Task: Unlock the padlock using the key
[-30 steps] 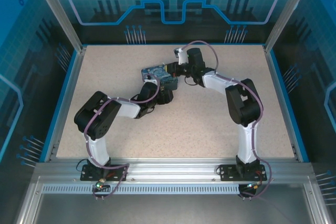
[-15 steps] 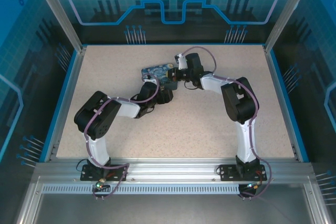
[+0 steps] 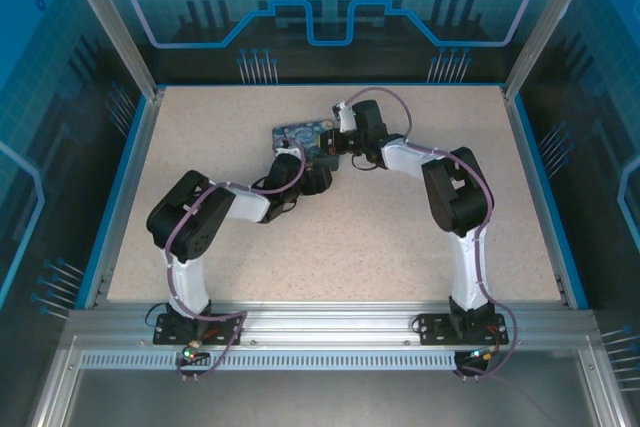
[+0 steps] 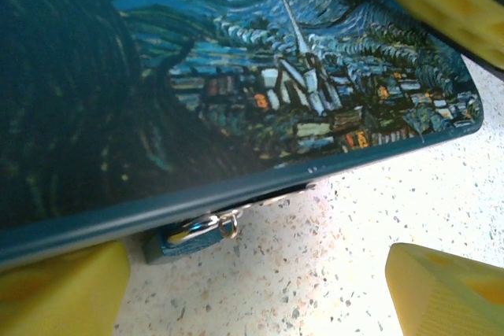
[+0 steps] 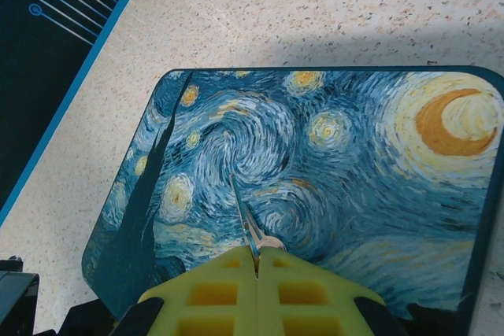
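Right claw (image 5: 257, 256) was pinched shut on the key (image 5: 246, 216), with the thin blade sticking out ahead of the fingertips over the painted lid of the starry-night box (image 5: 331, 171). Gripping it by the back end left the tip free for a keyhole, I'd judge. Left claw (image 4: 252, 293) was spread wide and gripping nothing, its yellow fingers (image 4: 67, 293) low over the desk (image 4: 331, 257) on either side of the box's near edge. The padlock (image 4: 177, 240) sat tucked under that edge, its bluish body seemingly resting on the desk, with the silvery shackle and a small ring showing at the rim. The left claw was probably parked there to brace the box or take the lock and steady it. The key was up over the lid, apart from the lock and not aimed at it, and the keyhole was hidden. The lock looked shut, so insertion was not yet done. Next the key likely has to come down round the edge to the lock. The parts are tiny, so a miss or slip is easy.
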Tool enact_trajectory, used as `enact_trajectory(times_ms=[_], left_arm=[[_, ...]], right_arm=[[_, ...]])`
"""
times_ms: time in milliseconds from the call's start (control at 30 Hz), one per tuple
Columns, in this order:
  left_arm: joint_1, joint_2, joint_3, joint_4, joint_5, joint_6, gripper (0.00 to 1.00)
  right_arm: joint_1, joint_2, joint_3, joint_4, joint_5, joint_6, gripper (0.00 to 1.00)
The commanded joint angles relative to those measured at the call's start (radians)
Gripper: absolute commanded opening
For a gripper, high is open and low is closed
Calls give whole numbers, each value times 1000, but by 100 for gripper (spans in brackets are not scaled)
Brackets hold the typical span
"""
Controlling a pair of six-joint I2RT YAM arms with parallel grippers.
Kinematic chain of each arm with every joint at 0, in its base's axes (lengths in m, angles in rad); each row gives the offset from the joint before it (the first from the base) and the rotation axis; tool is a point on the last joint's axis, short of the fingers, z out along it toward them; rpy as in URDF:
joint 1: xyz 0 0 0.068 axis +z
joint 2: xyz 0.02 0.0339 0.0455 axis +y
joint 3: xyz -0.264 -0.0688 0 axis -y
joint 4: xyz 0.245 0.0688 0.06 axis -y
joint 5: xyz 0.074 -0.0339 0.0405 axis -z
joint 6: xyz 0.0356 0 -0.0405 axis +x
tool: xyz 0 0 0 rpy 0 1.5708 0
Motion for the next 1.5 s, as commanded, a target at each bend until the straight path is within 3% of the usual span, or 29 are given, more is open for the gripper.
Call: enact_trajectory(times_ms=[0,567,1133,1467], left_arm=[[7,63,24,65,77,-4,85],[-20,77,7,226,145,-5,73],[-8,68,-55,346,-30,-146,55],[1,76,-54,416,-7,-206,50]], right_arm=[[9,23,-27,-132,36,-18,0],[11,12,-38,-121,36,-19,0],[17,11,-43,-105,28,-18,0],[18,9,-47,-105,32,-23,0]])
